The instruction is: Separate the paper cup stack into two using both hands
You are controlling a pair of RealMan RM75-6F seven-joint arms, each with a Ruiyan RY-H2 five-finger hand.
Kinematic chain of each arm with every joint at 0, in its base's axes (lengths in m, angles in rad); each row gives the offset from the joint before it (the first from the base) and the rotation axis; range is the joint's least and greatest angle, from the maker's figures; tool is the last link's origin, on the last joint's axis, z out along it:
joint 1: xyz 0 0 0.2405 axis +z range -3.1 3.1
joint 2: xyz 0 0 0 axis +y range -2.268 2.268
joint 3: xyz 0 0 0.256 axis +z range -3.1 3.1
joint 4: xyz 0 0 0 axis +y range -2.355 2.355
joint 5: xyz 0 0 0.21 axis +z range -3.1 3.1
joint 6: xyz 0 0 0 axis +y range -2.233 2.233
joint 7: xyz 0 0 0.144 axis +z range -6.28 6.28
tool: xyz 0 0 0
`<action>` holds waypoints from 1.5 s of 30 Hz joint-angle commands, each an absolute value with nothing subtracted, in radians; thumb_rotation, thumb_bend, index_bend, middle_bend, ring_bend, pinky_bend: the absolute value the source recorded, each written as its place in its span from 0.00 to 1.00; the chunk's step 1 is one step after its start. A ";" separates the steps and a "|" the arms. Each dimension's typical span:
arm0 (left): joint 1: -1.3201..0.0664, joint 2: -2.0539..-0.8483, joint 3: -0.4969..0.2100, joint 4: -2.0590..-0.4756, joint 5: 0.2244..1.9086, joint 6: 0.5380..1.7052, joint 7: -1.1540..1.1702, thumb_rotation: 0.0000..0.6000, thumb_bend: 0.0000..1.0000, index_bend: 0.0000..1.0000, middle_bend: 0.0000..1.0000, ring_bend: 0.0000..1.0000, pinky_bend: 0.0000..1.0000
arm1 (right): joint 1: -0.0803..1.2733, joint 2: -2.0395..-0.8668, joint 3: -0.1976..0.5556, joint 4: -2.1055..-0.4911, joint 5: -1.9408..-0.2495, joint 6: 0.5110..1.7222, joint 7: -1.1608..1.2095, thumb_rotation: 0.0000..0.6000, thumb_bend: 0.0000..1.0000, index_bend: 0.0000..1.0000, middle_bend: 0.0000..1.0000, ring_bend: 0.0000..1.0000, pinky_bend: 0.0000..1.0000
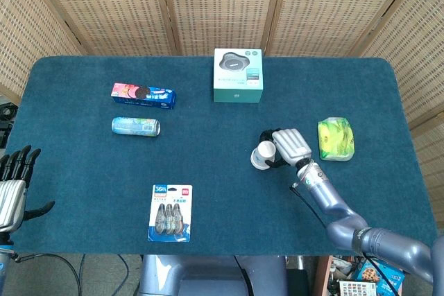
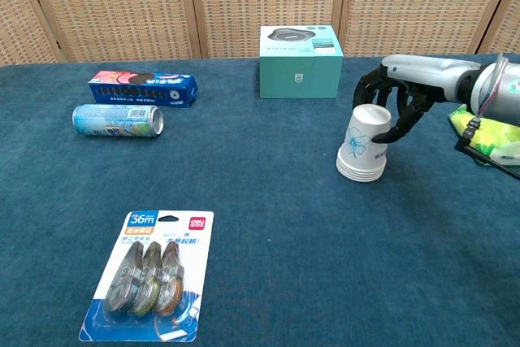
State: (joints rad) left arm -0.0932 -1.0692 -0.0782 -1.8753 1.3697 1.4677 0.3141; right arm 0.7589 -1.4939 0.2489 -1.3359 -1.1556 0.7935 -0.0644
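The cup stack (image 2: pixel 365 146) stands upside down on the table (image 1: pixel 208 185), right of centre, rims down and the closed base on top. Its long axis runs upright with a slight lean. It sits in front of the teal box (image 2: pixel 300 61) and just left of the green packet (image 1: pixel 336 138).

The right hand (image 2: pixel 396 101) is wrapped around the top of the stack from the right. Its fingers (image 2: pixel 372 83) curl over the far side of the upper cup and the thumb comes in on the near right side. From the chest view it looks like contact, or the very edge of it; I can't tell for sure whether the grip has closed, and the stack sits flat on the cloth, not lifted.

The left hand (image 1: pixel 14 185) is at the table's near-left edge, fingers spread, holding nothing. It is well apart from the stack, with the tape pack (image 1: pixel 170 213) lying between.

So the right hand is plainly the nearer one, and the stack lies just to its left, under its fingers. My guess is the next step needs the right hand to raise the stack toward the middle, so the left can reach the rim end and pull along that long axis.

Further left lie a can (image 1: pixel 136 125) and a cookie box (image 1: pixel 143 95), neither in the way.
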 commanded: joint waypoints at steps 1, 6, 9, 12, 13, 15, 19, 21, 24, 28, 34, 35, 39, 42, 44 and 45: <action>-0.096 -1.071 -0.078 -1.875 1.367 1.464 0.316 1.00 0.10 0.00 0.00 0.00 0.00 | 0.752 -1.482 0.256 -1.356 -1.160 0.803 -0.025 1.00 0.43 0.48 0.53 0.41 0.56; -0.113 -1.076 -0.091 -1.867 1.366 1.456 0.321 1.00 0.10 0.00 0.00 0.00 0.00 | 0.727 -1.432 0.289 -1.435 -1.161 0.812 0.107 1.00 0.44 0.49 0.54 0.42 0.56; -0.146 -1.102 -0.118 -1.817 1.418 1.468 0.308 1.00 0.10 0.00 0.00 0.00 0.00 | 0.708 -1.396 0.316 -1.488 -1.153 0.810 0.207 1.00 0.45 0.50 0.54 0.43 0.56; -0.200 -1.145 -0.146 -1.728 1.493 1.464 0.251 1.00 0.10 0.00 0.00 0.00 0.00 | 0.693 -1.354 0.346 -1.547 -1.129 0.780 0.325 1.00 0.46 0.50 0.54 0.43 0.56; -0.224 -1.152 -0.154 -1.703 1.514 1.449 0.235 1.00 0.10 0.00 0.00 0.00 0.00 | 0.688 -1.340 0.361 -1.570 -1.116 0.764 0.373 1.00 0.46 0.50 0.54 0.43 0.56; -0.281 -1.172 -0.177 -1.663 1.563 1.425 0.228 1.00 0.10 0.00 0.00 0.00 0.00 | 0.683 -1.327 0.394 -1.612 -1.082 0.740 0.462 1.00 0.46 0.50 0.54 0.43 0.56; -0.369 -1.225 -0.208 -1.606 1.610 1.386 0.221 1.00 0.10 0.00 0.00 0.00 0.00 | 0.703 -1.325 0.419 -1.633 -1.031 0.686 0.526 1.00 0.47 0.50 0.54 0.43 0.56; -0.408 -1.248 -0.219 -1.600 1.614 1.355 0.242 1.00 0.10 0.00 0.00 0.00 0.00 | 0.728 -1.345 0.425 -1.623 -0.993 0.669 0.522 1.00 0.47 0.50 0.54 0.43 0.56; -0.449 -1.275 -0.230 -1.604 1.602 1.315 0.276 1.00 0.10 0.00 0.00 0.00 0.00 | 0.762 -1.374 0.433 -1.609 -0.934 0.648 0.517 1.00 0.47 0.50 0.54 0.43 0.56; -0.506 -1.333 -0.242 -1.589 1.583 1.269 0.304 1.00 0.10 0.00 0.00 0.00 0.00 | 0.804 -1.411 0.451 -1.594 -0.838 0.618 0.530 1.00 0.47 0.50 0.54 0.43 0.56; -0.587 -1.444 -0.252 -1.505 1.603 1.249 0.303 1.00 0.10 0.00 0.00 0.00 0.00 | 0.836 -1.427 0.472 -1.599 -0.728 0.601 0.542 1.00 0.47 0.50 0.53 0.43 0.56; -0.604 -1.469 -0.253 -1.479 1.614 1.252 0.299 1.00 0.10 0.00 0.00 0.00 0.00 | 0.839 -1.424 0.478 -1.604 -0.710 0.598 0.546 1.00 0.47 0.50 0.53 0.43 0.56; -0.656 -1.551 -0.252 -1.394 1.630 1.251 0.261 1.00 0.10 0.05 0.00 0.00 0.00 | 0.841 -1.407 0.488 -1.620 -0.650 0.596 0.554 1.00 0.48 0.50 0.54 0.43 0.56; -0.693 -1.596 -0.256 -1.360 1.621 1.228 0.239 1.00 0.10 0.08 0.00 0.00 0.00 | 0.840 -1.390 0.488 -1.641 -0.622 0.591 0.552 1.00 0.49 0.50 0.54 0.43 0.56; -0.707 -1.618 -0.257 -1.339 1.624 1.232 0.230 1.00 0.10 0.12 0.00 0.00 0.00 | 0.839 -1.386 0.487 -1.647 -0.615 0.592 0.550 1.00 0.49 0.50 0.54 0.43 0.56; -0.710 -1.623 -0.258 -1.335 1.625 1.233 0.228 1.00 0.10 0.16 0.00 0.00 0.00 | 0.839 -1.385 0.487 -1.648 -0.614 0.591 0.550 1.00 0.49 0.50 0.54 0.43 0.56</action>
